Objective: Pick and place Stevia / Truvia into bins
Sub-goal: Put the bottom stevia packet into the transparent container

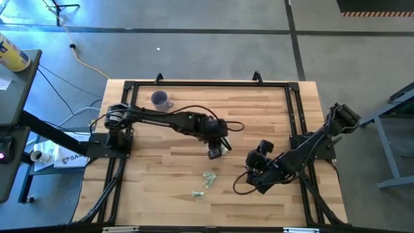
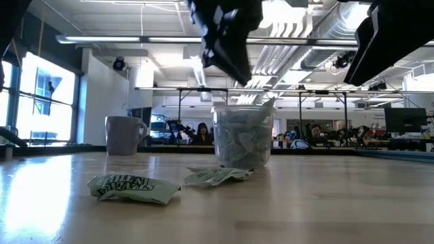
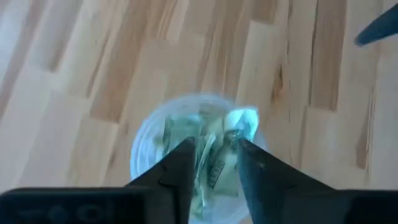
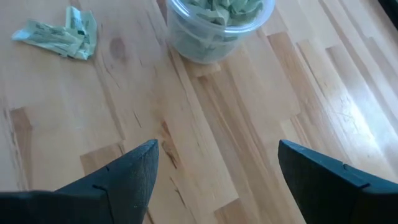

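The left gripper point(image 3: 211, 171) hangs directly above the clear cup point(image 3: 193, 155), its fingers parted by a narrow gap. A sachet point(image 3: 214, 168) shows in that gap over the cup's mouth; whether the fingers pinch it cannot be told. The cup is heaped with pale green sachets. A few loose sachets point(image 1: 208, 179) lie on the surface point(image 1: 162, 181) near the cup. The right gripper point(image 4: 214, 174) hovers beside the cup, released, jaws spread wide and empty. A purple mug point(image 1: 160, 100) stands well apart from the cup.
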Controlling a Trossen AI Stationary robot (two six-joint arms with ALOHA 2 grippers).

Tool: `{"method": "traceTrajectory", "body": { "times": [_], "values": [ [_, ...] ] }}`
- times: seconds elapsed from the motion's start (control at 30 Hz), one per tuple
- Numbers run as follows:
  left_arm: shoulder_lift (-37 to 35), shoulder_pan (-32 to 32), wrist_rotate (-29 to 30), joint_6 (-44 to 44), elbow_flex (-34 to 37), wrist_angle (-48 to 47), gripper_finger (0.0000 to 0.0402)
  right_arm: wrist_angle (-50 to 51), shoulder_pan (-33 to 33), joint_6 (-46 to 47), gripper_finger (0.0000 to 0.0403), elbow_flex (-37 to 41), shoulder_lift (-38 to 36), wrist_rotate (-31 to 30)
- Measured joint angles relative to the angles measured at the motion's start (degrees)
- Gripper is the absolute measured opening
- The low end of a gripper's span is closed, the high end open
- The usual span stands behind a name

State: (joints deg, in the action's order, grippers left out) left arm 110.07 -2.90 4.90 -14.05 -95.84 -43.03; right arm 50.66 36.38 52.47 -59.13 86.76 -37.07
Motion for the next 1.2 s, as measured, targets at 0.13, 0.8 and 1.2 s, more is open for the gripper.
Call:
{"method": "traceTrajectory", "body": {
  "times": [0.13,0.8,1.2],
  "values": [
    [-0.42,-1.36,-0.17,-0.3,-4.22,-6.64,0.0189,0.18,0.0,-0.46,0.0319,0.0,0.0,0.41],
    [-2.13,-23.84,-7.51,-0.97,13.07,3.9,0.022,-1.66,1.29,-10.98,0.0319,0.0,0.0,4.23],
    [-2.16,-25.32,-4.88,-9.61,18.3,15.95,0.022,-1.73,1.29,-13.82,0.0319,0.0,0.0,7.85]
  ]
}}
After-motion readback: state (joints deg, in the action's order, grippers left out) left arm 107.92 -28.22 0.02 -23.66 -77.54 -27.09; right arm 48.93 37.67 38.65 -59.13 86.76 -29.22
